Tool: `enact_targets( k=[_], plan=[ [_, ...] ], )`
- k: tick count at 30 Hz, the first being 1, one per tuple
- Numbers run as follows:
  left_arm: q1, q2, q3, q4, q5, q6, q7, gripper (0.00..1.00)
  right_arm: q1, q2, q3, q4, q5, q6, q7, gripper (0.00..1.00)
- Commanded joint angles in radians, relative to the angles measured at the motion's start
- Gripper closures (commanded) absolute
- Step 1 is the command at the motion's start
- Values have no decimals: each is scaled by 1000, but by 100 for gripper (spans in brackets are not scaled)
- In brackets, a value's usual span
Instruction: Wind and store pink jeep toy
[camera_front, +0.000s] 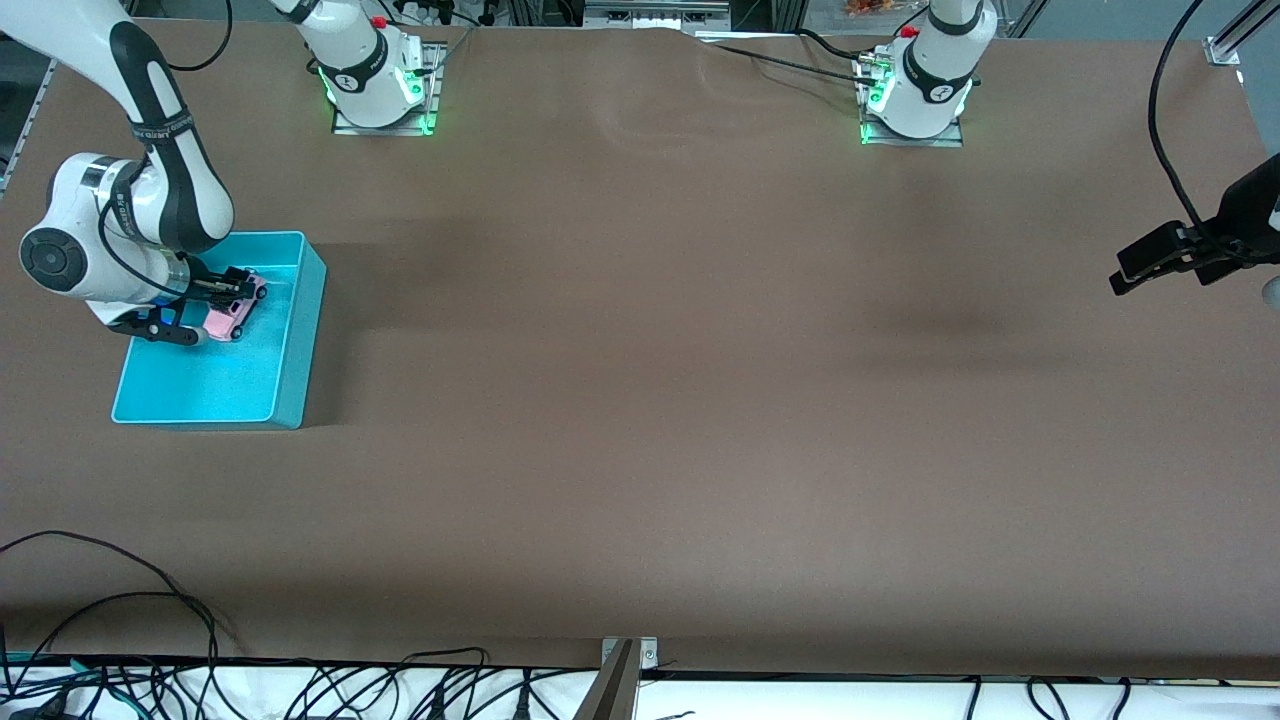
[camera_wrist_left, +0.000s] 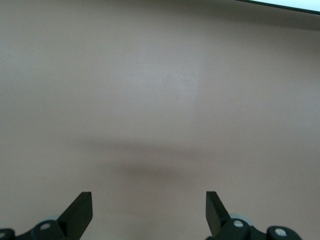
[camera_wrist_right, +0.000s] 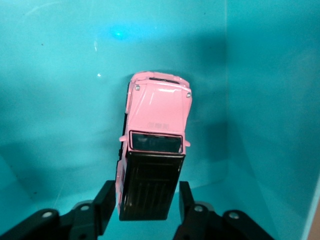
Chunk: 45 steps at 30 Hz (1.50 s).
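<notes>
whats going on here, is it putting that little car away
Yes. The right hand is down inside the cyan bin at the right arm's end of the table, its fingers straddling the rear of the pink jeep toy, which looks set on the bin floor. Whether they still press it is unclear. The left hand waits open over bare table.

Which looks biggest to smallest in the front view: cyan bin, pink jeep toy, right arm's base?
1. cyan bin
2. right arm's base
3. pink jeep toy, inside the bin under the right gripper; clearly smallest.
</notes>
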Motion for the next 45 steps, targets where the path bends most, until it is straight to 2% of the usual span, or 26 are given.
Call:
enact_targets(
  k=[1,2,9,25,29,37,45],
  plan=[
    [-2,-2,3,-3,-13,-4,13,0,-6,-27,3,-4,-23,-6,-6,13],
    [-2,-2,3,-3,-13,-4,13,0,-6,-33,3,-4,-23,-12,-6,0],
    [-1,-2,3,-3,-13,-4,13,0,-6,-89,4,11,-23,-75,-6,0],
    [-1,-2,3,-3,-13,-4,13,0,0,-222,10,30,-17,-97,-7,0],
    [-1,-2,3,-3,-13,-4,11,0,2,-244,29,48,-14,-115,-7,0],
    [1,-2,3,-3,-13,-4,13,0,3,-250,75,224,4,-370,-3,0],
    [-1,-2,3,-3,-13,-4,13,0,5,-257,73,389,170,-548,7,0]
  ],
)
